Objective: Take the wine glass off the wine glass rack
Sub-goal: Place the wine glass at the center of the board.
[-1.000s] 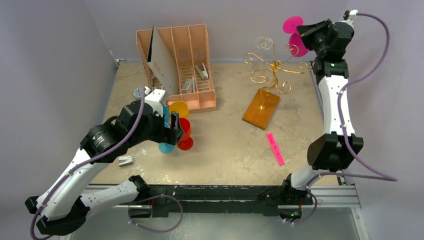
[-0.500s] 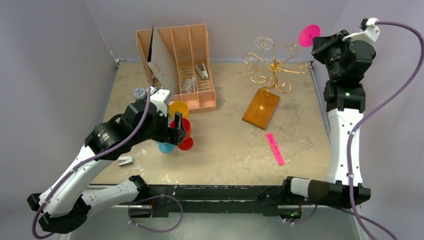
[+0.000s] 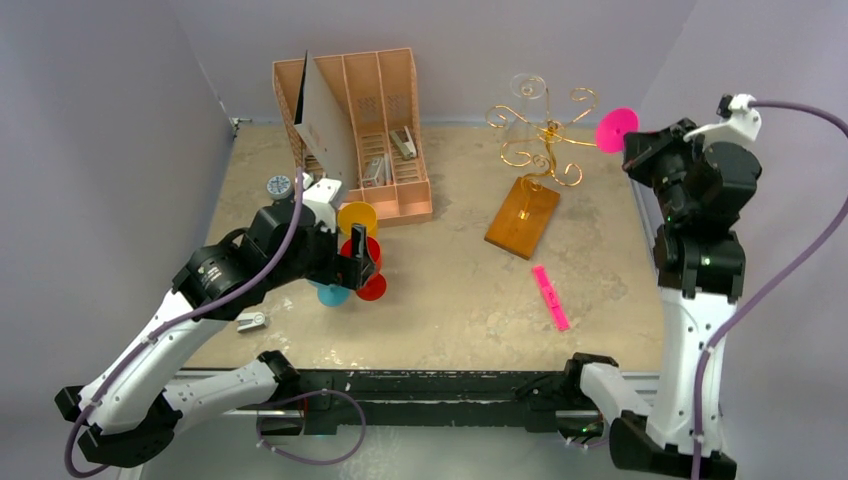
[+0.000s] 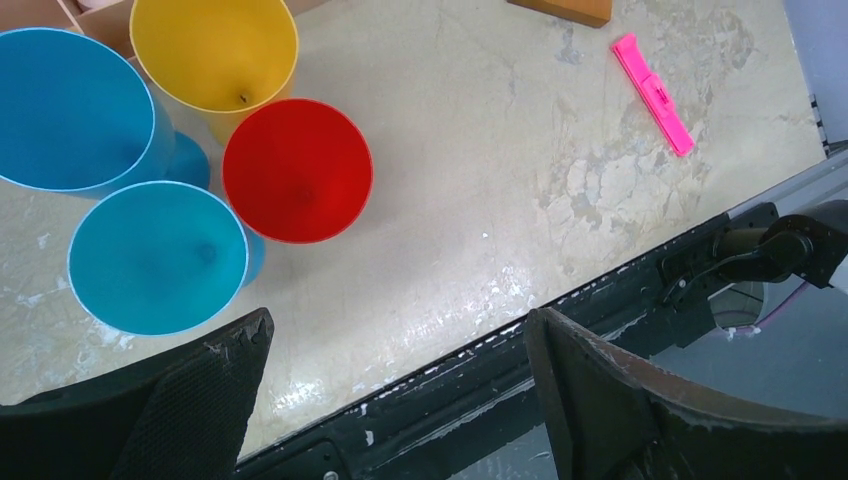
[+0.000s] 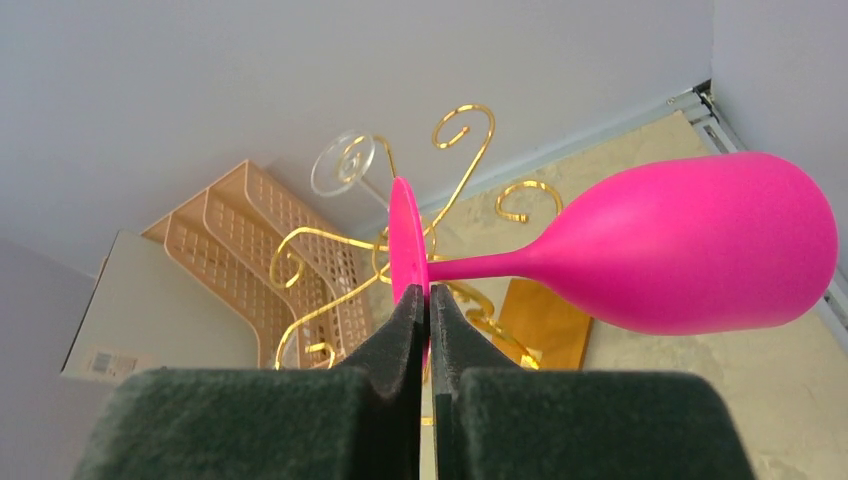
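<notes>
Left gripper (image 4: 400, 400): fingers (image 4: 180, 400) spread wide, nothing between them. It hovers over the red cup (image 4: 297, 170) and its blue and yellow neighbours at the left of the table (image 3: 450, 290). No part in this step, as far as I can judge.

File organiser (image 3: 355, 130) sits at back left, not involved.

Wine glass rack (image 3: 540, 135) stands back centre-right on its wooden base. A clear glass (image 5: 345, 165) hangs from one of its upper curls.

Pink clip (image 3: 550, 297) lies flat on the table in front of the rack.

Right gripper (image 5: 428, 310): pads (image 5: 390, 340) closed tight on the rim of the disc foot of the pink wine glass (image 5: 700, 245). The glass is in the air upside down, foot up, bowl hanging below. From above, the foot overlaps the rack's rightmost curl and hides it.

My read: the unhooking is basically done and this is the carry-away.

Next move needs:
- more clearance from the gold curls
- a wrist roll to bring the foot down
- a bare spot on the table

Pinching a thin foot edge with the bowl hanging below is a weak hold, so go slow.
</notes>
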